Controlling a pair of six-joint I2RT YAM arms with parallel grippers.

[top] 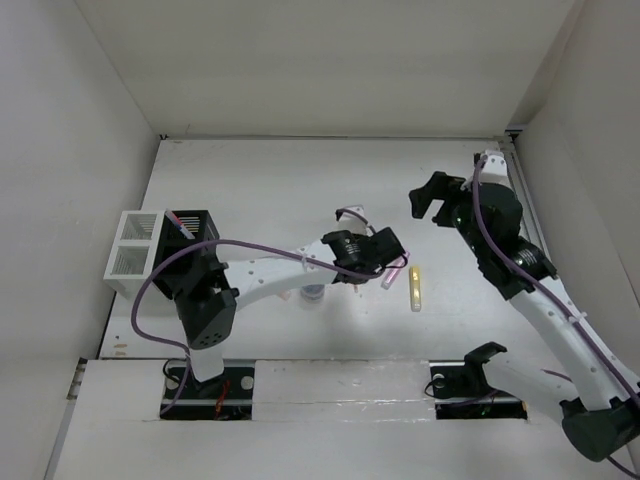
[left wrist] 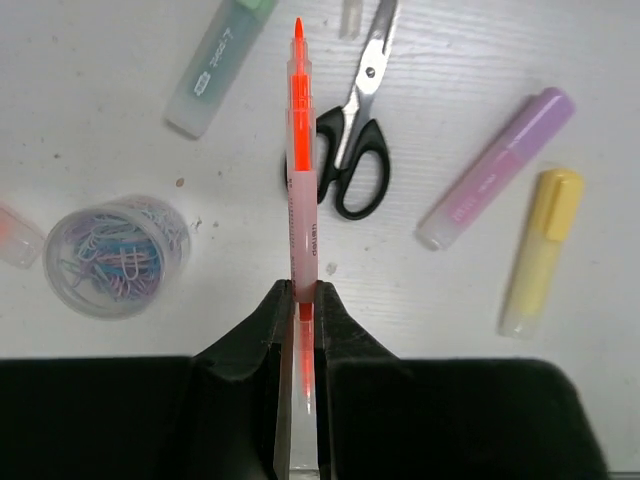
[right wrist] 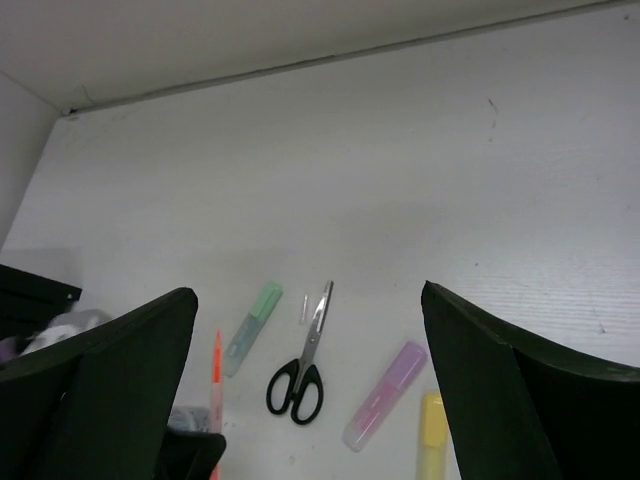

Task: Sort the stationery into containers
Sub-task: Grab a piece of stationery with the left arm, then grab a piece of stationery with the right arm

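Observation:
My left gripper is shut on a thin orange pen and holds it above the table; in the top view the left gripper is at the table's middle. Below it lie a green highlighter, black-handled scissors, a pink highlighter, a yellow highlighter and a round tub of paper clips. My right gripper is open and empty, raised at the right. The black slatted pen holder and the white mesh organiser stand at the left.
An orange highlighter's end shows at the left edge of the left wrist view. A small clear cap lies by the scissors' tip. The left arm's base stands in front of the containers. White walls enclose the table on three sides.

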